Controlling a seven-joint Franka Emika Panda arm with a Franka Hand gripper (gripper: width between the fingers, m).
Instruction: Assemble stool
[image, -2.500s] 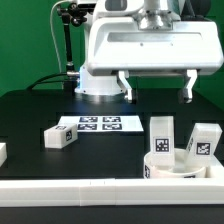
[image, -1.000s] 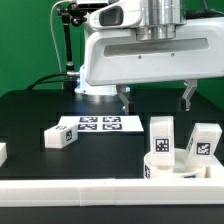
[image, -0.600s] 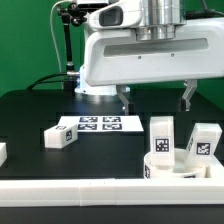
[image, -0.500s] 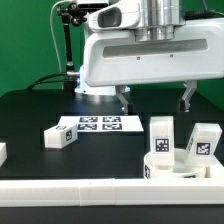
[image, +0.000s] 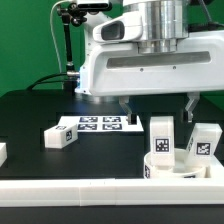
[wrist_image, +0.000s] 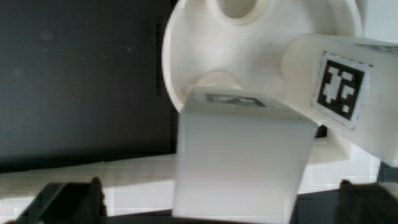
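Claw (image: 158, 104) is spread wide, with nothing between the fingers (image: 125, 103). It hangs above the worktop (image: 30, 115), right of centre in the exterior view, clear of every part. In the wrist view both fingertips (wrist_image: 71, 203) show well apart, with a leg in line between them.

Directly under the claw is the upright leg (image: 162, 133), standing on end with a tag facing the exterior camera. Its lower end is hidden by the seat (image: 172, 168), so I can't tell whether it is fixed into the seat or only standing at it.

The seat is a thick round disc on the near side of the worktop, just behind the border rail (image: 90, 195), with a tag on its side wall. The wrist view shows its flat face with a round hole, and the upright leg overlaps that face.

The second leg (image: 203, 143) is just to the exterior view's right of the upright leg. It leans at a slant, tag toward the camera, at the seat's right edge. A narrow gap separates the two legs. Whether it touches the seat can't be told.

The loose leg (image: 58, 137) lies on its side on the worktop toward the exterior view's left, well apart from the seat. It sits just beside the near left corner of the marker board (image: 97, 124). The marker board lies flat, farther back than the seat.

One more white part (image: 2, 152) is cut off by the exterior view's left edge, and too little shows to identify it.
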